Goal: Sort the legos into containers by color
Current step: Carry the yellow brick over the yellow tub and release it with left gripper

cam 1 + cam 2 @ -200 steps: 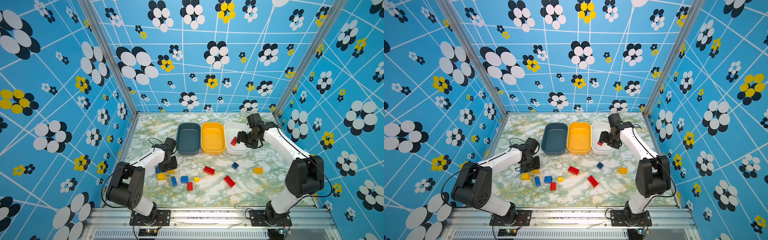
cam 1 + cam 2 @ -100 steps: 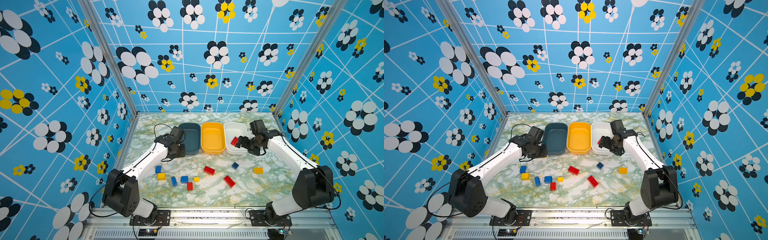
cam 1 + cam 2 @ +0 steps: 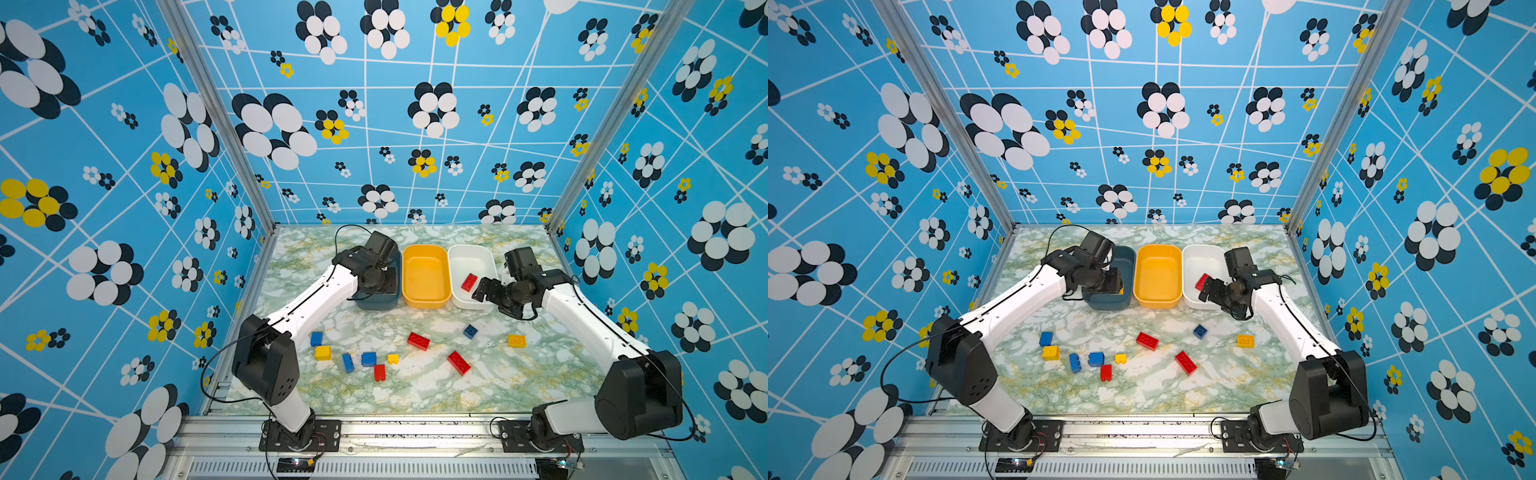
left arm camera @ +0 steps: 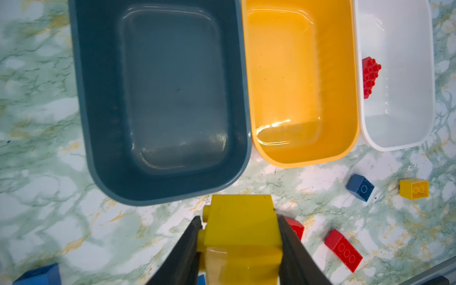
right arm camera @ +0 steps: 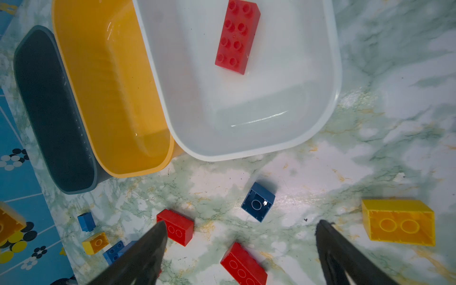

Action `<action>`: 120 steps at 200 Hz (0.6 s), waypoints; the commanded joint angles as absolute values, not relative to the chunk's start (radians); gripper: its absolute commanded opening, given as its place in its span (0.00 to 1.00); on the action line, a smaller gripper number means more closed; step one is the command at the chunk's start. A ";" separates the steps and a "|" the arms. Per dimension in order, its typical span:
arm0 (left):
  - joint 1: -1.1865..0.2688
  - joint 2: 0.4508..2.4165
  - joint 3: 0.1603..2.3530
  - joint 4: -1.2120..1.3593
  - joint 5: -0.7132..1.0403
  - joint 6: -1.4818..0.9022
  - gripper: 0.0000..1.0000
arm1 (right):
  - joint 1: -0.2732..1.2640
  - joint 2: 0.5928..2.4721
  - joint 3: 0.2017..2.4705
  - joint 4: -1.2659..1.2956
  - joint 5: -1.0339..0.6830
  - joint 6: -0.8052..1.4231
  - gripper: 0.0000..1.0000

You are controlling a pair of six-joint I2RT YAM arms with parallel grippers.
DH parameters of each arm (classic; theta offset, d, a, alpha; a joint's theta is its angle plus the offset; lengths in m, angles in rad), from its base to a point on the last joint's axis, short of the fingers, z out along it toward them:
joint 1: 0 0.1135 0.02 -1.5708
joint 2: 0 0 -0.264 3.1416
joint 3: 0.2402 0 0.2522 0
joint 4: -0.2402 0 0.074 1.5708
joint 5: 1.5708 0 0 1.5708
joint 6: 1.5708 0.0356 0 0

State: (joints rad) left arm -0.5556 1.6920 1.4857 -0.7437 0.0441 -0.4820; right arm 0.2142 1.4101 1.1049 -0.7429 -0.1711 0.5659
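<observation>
Left pincer [image 4: 238, 218] clamps yellow brick [image 4: 240, 237] near teal tub [image 4: 84, 74]; release only once over yellow tub [image 4: 303, 158]. Right pincer [image 5: 241, 222] wide, empty.

My cell has blue walls [image 3: 124, 137] with white, black and yellow flowers; the back wall [image 3: 415, 183] at twelve o'clock, a metal rail [image 3: 415, 432] at six. The marbled tabletop [image 3: 415, 395] is bright.

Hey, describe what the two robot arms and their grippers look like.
The left arm and right arm match: glossy white link shells, bulky black joint housings, thin black cables trailing alongside, each on a black base plate bolted to a silver rail. The left gripper and right gripper have slim, black, tapering jaws.
</observation>
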 commanded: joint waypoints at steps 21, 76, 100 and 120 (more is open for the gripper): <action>-0.584 1.833 1.663 -0.720 0.090 -0.442 0.31 | 0.221 1.364 1.074 -0.741 -0.176 0.588 0.96; -0.602 2.037 1.855 -0.719 0.129 -0.416 0.30 | 0.219 1.334 1.055 -0.739 -0.162 0.599 0.97; -0.608 2.132 1.934 -0.721 0.142 -0.412 0.30 | 0.219 1.330 1.049 -0.731 -0.157 0.606 0.97; -0.616 2.199 1.999 -0.731 0.163 -0.417 0.30 | 0.219 1.330 1.049 -0.728 -0.156 0.609 0.97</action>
